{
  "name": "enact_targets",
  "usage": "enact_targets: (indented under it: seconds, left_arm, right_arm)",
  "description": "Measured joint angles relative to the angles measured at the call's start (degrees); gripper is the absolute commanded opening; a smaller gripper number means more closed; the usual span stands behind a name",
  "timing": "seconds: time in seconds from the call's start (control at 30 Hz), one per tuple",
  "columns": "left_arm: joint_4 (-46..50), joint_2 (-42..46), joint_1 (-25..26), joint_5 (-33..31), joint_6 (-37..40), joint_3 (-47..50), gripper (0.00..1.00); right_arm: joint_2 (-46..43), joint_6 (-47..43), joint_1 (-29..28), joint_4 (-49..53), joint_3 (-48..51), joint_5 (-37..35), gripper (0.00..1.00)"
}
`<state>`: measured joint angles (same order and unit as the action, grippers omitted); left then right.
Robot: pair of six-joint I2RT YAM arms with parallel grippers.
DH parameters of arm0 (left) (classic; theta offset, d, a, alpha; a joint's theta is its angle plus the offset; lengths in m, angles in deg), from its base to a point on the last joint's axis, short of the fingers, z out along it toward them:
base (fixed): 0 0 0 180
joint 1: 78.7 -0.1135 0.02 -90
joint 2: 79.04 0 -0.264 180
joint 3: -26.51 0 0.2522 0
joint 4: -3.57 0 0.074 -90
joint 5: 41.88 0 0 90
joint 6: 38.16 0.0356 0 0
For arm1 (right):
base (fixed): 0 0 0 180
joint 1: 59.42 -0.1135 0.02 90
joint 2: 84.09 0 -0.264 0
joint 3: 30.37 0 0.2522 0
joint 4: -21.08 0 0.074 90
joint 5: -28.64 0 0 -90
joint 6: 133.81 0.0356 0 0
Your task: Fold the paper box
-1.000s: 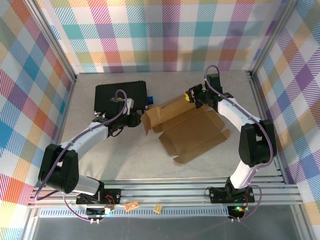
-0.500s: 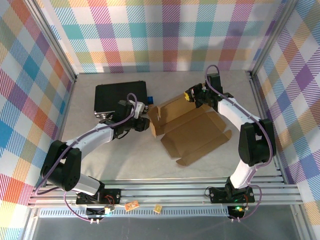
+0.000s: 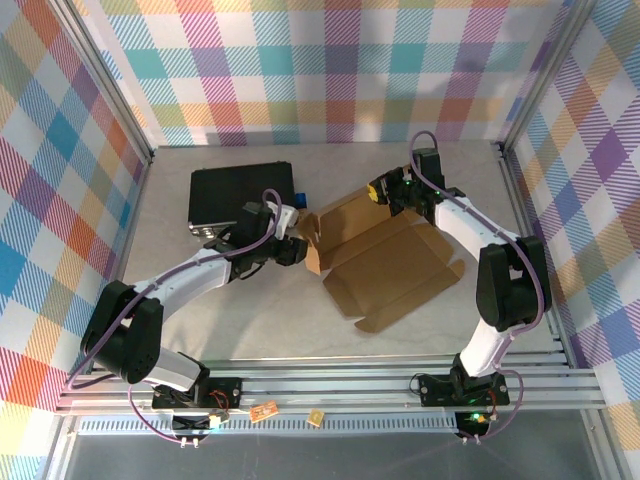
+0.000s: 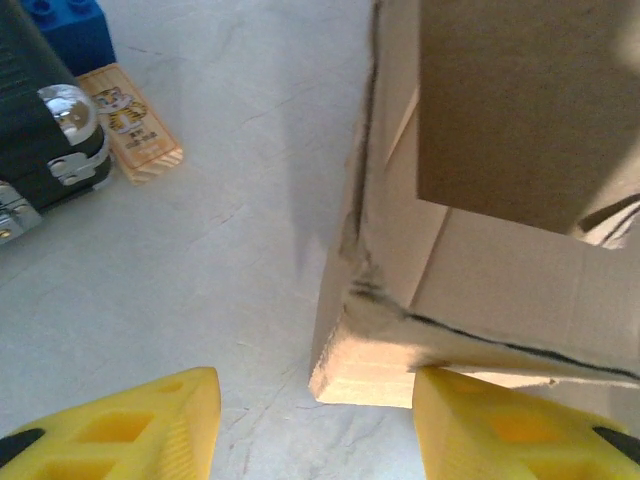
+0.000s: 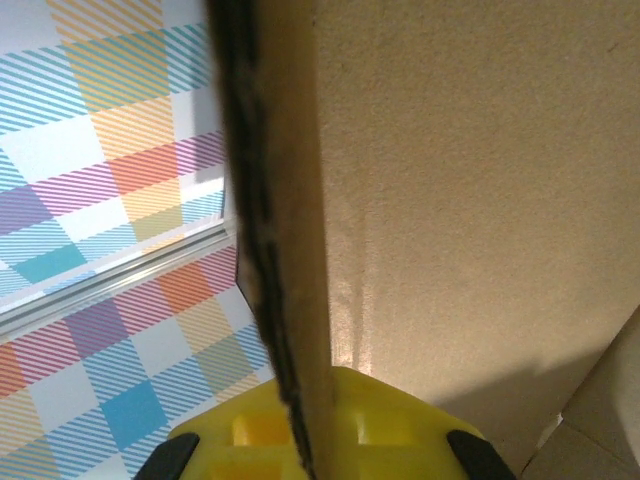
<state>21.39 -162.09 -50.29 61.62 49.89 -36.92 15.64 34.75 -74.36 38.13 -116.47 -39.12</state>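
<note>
Where the arms are bolted to the near rail, a small orange tag and a smaller tan square lie on the slotted strip just below it. Farther in on the left, the black case lies flat, its metal latch bright in the left wrist view. Just beside the case sit a wooden tile with a printed picture and, behind it, a blue toy brick, both near the box's left end.

The counter is pale grey, mottled and lightly scuffed. Pastel plaid cloth walls it on three sides, between aluminium posts.

The paper box, plain brown corrugated cardboard, lies mid-counter to the right of the case. It is mostly spread open, with its left end wall raised and its far flap lifted. Its left near corner is crushed and frayed along a dark crease. The left pincer sits at that corner with its jaws apart, the corner between its yellow fingers. Farthest back, the right pincer is clamped on the lifted far flap, whose raw edge runs into its jaws.
</note>
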Motion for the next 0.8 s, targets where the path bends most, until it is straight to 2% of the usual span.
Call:
enact_targets:
  seconds: [0.57,0.8]
  left_arm:
    - [-1.4,-2.8,3.6,0.9,1.0,-2.8,0.52]
    - [-1.5,-4.7,4.9,0.3,1.0,-3.9,0.52]
  right_arm:
    - [1.0,0.0,0.0,-2.5,0.3,1.0,0.0]
    - [1.0,0.0,0.0,-6.8,3.4,1.8,0.0]
